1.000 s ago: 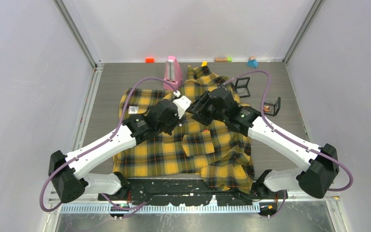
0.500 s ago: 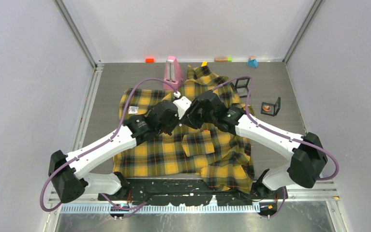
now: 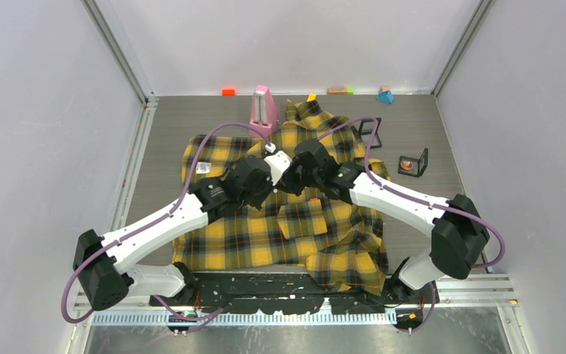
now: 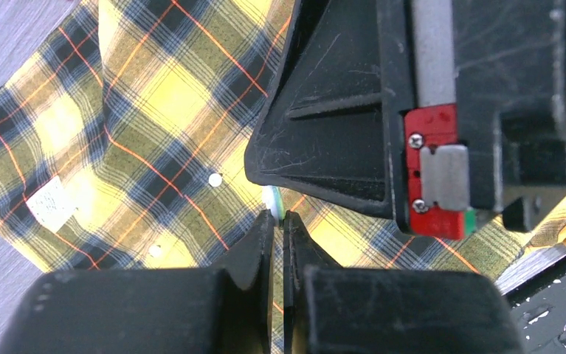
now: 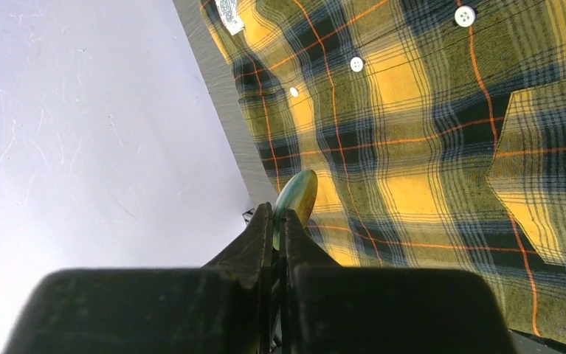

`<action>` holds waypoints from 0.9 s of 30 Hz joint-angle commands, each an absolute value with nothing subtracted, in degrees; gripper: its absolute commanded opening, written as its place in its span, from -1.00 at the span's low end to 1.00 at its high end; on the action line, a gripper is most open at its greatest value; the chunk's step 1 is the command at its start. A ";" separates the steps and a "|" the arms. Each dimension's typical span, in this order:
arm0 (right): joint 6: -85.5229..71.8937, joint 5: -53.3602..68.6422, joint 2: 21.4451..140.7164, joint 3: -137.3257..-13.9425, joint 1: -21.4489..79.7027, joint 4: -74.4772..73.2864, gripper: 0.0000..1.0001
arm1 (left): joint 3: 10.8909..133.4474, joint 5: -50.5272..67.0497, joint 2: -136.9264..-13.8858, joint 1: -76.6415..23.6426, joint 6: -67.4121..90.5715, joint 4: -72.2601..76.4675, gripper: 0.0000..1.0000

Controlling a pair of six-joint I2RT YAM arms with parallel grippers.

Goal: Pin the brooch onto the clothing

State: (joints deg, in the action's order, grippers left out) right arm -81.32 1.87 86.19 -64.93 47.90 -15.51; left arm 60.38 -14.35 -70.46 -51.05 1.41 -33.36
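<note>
Greenish brooch (image 5: 297, 193) pinched edge-on between the right jaws.

Open table strip (image 3: 163, 147) left of the shirt (image 3: 250, 243); pink wedge (image 3: 265, 107), black frame (image 3: 369, 129) at its far edge.

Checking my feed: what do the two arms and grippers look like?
The left arm and right arm have white links, black joint housings and a looping purple cable. The left gripper and right gripper have black wedge-shaped fingers; the right gripper's body carries a red block.
</note>
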 commanded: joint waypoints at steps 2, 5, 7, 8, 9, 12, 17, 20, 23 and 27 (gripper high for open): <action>-80.79 -1.50 86.14 -66.14 48.16 -12.84 -0.98 | 60.53 -10.45 -67.81 -51.42 1.99 -30.69 -0.74; -77.51 -5.93 84.92 -64.94 47.87 -13.43 -0.99 | 60.95 -9.36 -67.20 -51.42 2.73 -32.01 -0.04; -74.50 -8.39 83.65 -63.39 47.37 -13.07 -0.98 | 61.01 -9.02 -66.03 -51.35 3.76 -33.09 0.39; -73.28 -9.25 82.46 -62.76 46.89 -12.52 -0.98 | 60.89 -8.87 -65.36 -51.33 4.49 -33.62 0.58; -71.06 -10.49 81.75 -61.20 46.65 -11.37 -0.99 | 60.57 -8.11 -64.44 -51.14 5.36 -33.85 0.76; -65.60 -9.27 77.88 -55.70 44.16 -5.68 -0.98 | 60.39 -0.95 -62.56 -48.65 8.56 -35.50 0.99; -55.97 9.54 71.81 -47.56 35.40 12.51 -0.99 | 58.80 18.73 -58.44 -39.98 21.46 -33.14 0.99; -51.55 21.54 67.86 -45.81 32.12 17.20 -0.98 | 54.97 29.12 -54.72 -34.53 31.64 -23.36 0.99; -47.49 30.83 64.98 -48.08 30.59 12.57 -0.99 | 50.91 38.01 -52.43 -30.23 41.83 -11.48 0.99; -46.83 38.52 63.39 -51.57 30.51 9.52 -0.98 | 48.30 45.42 -53.03 -26.93 52.70 -1.18 0.94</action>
